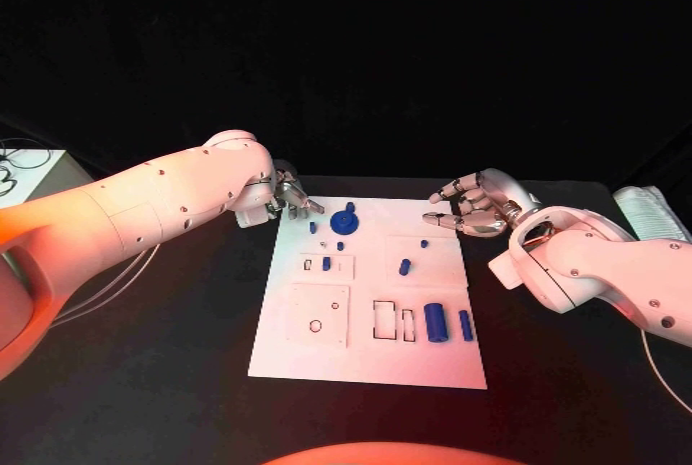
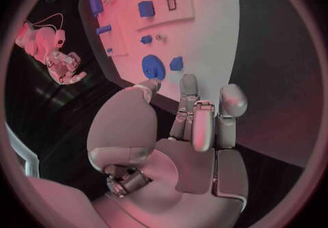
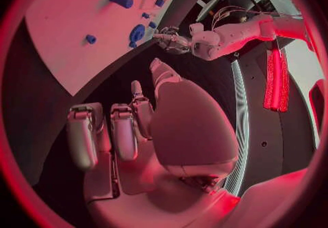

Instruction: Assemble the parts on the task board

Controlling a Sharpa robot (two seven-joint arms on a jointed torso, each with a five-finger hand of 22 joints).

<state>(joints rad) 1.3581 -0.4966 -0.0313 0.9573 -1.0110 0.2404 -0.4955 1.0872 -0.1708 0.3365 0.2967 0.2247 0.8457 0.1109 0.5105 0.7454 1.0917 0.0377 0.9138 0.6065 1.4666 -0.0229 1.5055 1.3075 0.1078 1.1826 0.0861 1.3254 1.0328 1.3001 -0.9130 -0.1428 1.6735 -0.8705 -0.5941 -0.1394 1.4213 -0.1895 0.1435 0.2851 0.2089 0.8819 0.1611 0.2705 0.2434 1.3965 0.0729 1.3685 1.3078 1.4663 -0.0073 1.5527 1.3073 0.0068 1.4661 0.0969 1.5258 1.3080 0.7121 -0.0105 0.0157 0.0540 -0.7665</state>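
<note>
The white task board (image 1: 368, 330) lies in the middle of the black table. A round blue part (image 1: 345, 222) sits near its far edge, with small blue parts (image 1: 326, 263) below it. Two blue cylinders (image 1: 436, 321) lie at the near right. My left hand (image 1: 293, 200) hovers over the board's far left corner, fingers apart and empty. The left wrist view shows that hand (image 2: 191, 124) just short of the round part (image 2: 153, 67). My right hand (image 1: 469, 210) hangs by the far right corner, loosely curled and holding nothing. Its fingers (image 3: 126, 129) are spread in the right wrist view.
A pale box (image 1: 29, 170) with cables stands at the table's far left. A white ribbed object (image 1: 652, 213) lies at the far right. Black table surface (image 1: 159, 365) stretches on both sides of the board.
</note>
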